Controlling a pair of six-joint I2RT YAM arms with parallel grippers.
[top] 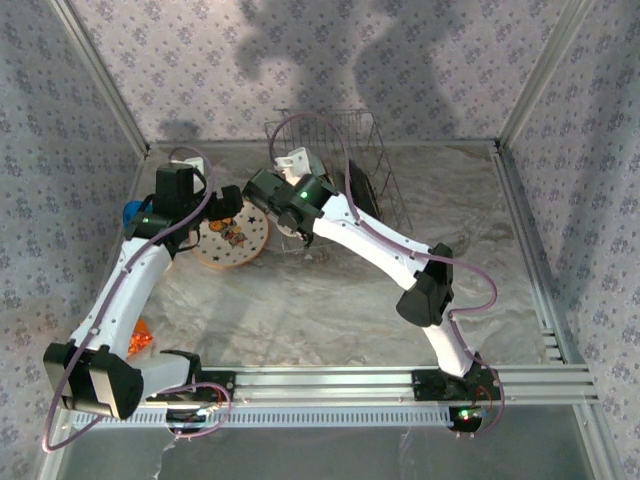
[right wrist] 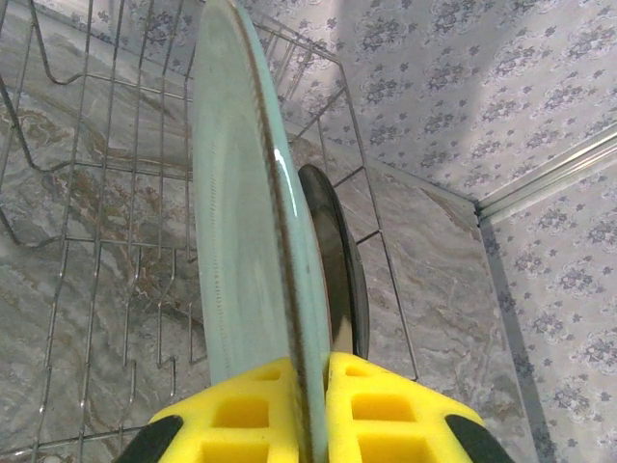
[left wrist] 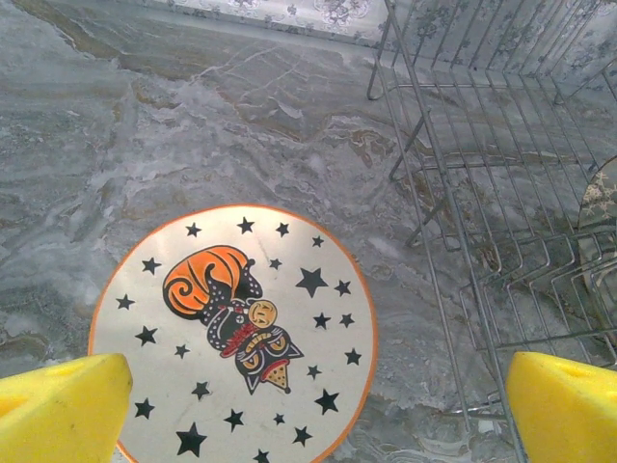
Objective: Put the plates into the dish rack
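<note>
The cream plate with black stars and an orange picture [left wrist: 231, 333] lies flat on the table, also seen from above [top: 232, 240]. My left gripper [left wrist: 313, 415] hovers over its near edge, open, with nothing between its yellow fingers [left wrist: 63, 405]. My right gripper [right wrist: 323, 405] is shut on the rim of the pale teal plate [right wrist: 241, 193], holding it upright on edge over the wire dish rack [right wrist: 96, 164]. A glossy black plate [right wrist: 339, 260] stands upright in the rack just behind the teal one. The rack [top: 335, 150] sits at the back of the table.
A small blue cup [top: 130, 212] stands left of my left arm. An orange item [top: 140, 340] lies near the left arm's base. A patterned plate rim [left wrist: 603, 198] shows inside the rack [left wrist: 501, 193]. Patterned walls enclose the table on three sides.
</note>
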